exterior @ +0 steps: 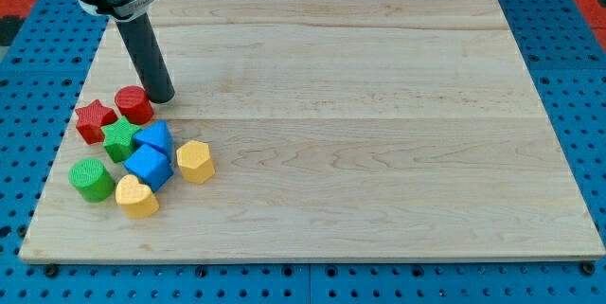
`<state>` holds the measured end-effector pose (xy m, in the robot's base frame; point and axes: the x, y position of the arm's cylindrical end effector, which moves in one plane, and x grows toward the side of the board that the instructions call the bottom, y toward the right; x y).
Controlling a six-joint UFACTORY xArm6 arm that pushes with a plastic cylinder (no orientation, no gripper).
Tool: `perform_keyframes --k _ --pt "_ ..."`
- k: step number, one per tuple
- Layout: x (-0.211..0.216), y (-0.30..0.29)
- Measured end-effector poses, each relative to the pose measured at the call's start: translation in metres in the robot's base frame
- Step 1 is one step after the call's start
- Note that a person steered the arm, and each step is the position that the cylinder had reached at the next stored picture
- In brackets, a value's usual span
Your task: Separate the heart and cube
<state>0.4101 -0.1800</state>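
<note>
My tip (pixel 161 97), end of a smooth dark rod w/ no claw to open or close, rested on the pale wood-grain surface (pixel 360 105) just right of the red cylinder (pixel 134 105). Matte plastic blocks clustered at the view's lower left: red star (pixel 94 120), green star (pixel 120 138), blue wedge-like block (pixel 155 137), blue cube (pixel 149 167) touching the yellow heart (pixel 137 197) below it, ribbed green cylinder (pixel 91 179), yellow hexagon (pixel 195 161).
</note>
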Motion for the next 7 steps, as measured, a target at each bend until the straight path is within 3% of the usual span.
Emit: perform_keyframes --k 4,5,6,7 --pt "-0.008 -0.001" --pt "-0.028 -0.033" --pt "-0.023 -0.124" --pt "-0.014 -0.125"
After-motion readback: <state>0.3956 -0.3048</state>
